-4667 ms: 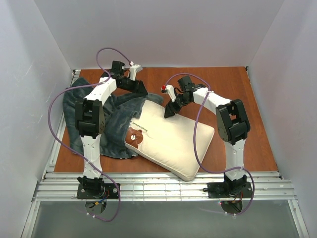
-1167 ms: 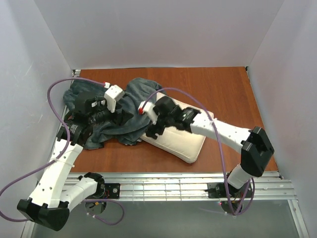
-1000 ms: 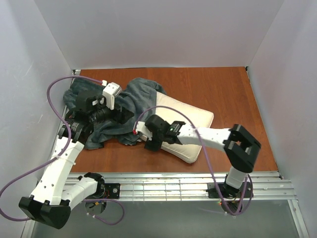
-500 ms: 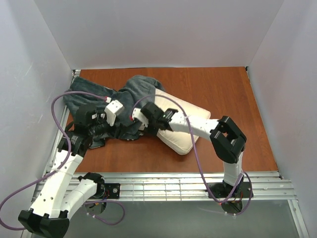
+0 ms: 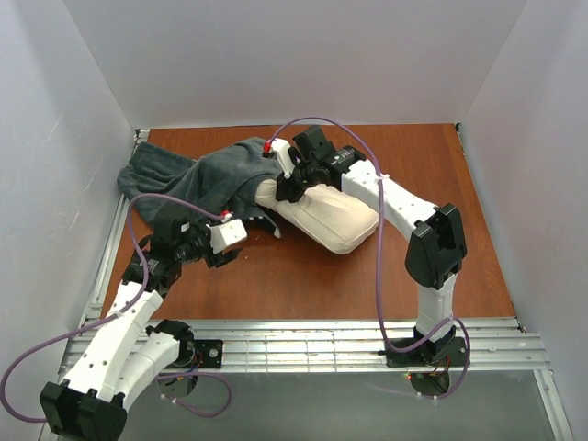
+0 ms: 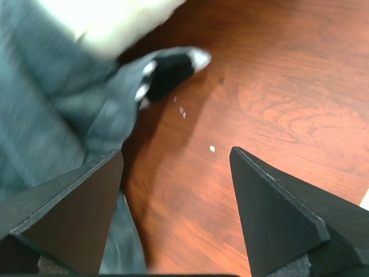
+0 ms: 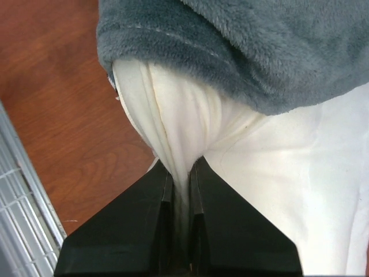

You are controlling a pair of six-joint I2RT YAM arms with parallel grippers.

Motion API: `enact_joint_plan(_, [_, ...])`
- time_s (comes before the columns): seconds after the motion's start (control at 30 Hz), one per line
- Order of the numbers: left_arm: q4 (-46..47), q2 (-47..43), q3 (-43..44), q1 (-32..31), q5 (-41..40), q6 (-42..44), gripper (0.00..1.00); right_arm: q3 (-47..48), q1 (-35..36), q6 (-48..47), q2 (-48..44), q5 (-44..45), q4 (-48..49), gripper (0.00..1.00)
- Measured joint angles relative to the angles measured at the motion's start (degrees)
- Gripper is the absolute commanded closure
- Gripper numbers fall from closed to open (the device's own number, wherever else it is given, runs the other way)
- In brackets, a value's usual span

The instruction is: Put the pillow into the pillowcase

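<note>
At far left we see the pillowcase (image 5: 197, 179) heaped on the bench (image 5: 413, 165). Nearer us, the left end effector (image 6: 176, 151) hangs with its fingers spread wide over bare wood, holding nothing, the grey plush just beside it. Further right the pillow (image 5: 335, 216) lies mid-bench with its left end under the pillowcase's edge, and there the right end effector (image 7: 180, 167) is pinched tight on a fold of the cream cover.

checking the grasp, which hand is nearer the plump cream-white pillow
Right. The right hand is shut on the plump cream-white pillow, pinching its fabric; the left hand hangs open over the wooden table.
</note>
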Motion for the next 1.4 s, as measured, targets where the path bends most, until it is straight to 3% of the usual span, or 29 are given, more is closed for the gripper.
enact_joint_plan(0.23, [9.8, 0.4, -9.7, -9.6, 0.3, 20.7, 0.20, 2.3, -0.3, 2.5, 1.8, -5.1, -0.3, 0.99])
enact_joint_plan(0.37, [15.6, 8.7, -10.9, -13.4, -2.8, 29.2, 0.16, 2.3, -0.3, 3.3, 1.8, -6.5, -0.4, 0.99])
enact_joint_plan(0.5, [20.1, 16.9, -8.3, -14.9, -6.1, 33.2, 0.15, 2.3, -0.3, 3.6, 1.8, -7.4, -0.4, 0.99])
enact_joint_plan(0.9, [23.7, 20.5, -4.0, -14.4, -11.3, 36.6, 0.21, 1.7, -0.3, 3.6, 1.9, -9.0, -0.3, 0.99])
enact_joint_plan(1.1, [22.8, 28.4, -2.1, -11.7, -13.3, 38.4, 0.34, 0.4, -0.3, 3.6, 1.9, -9.7, 0.2, 0.99])
enact_joint_plan(1.33, [19.0, 29.4, -2.1, -10.8, -15.6, 42.8, 0.52, 0.4, -0.3, 3.6, 1.9, -10.1, 0.2, 0.99])
enact_joint_plan(1.4, [19.6, 30.6, -2.1, -10.8, -16.3, 43.5, 0.63, 0.4, -0.3, 3.6, 1.9, -10.3, 0.2, 0.99])
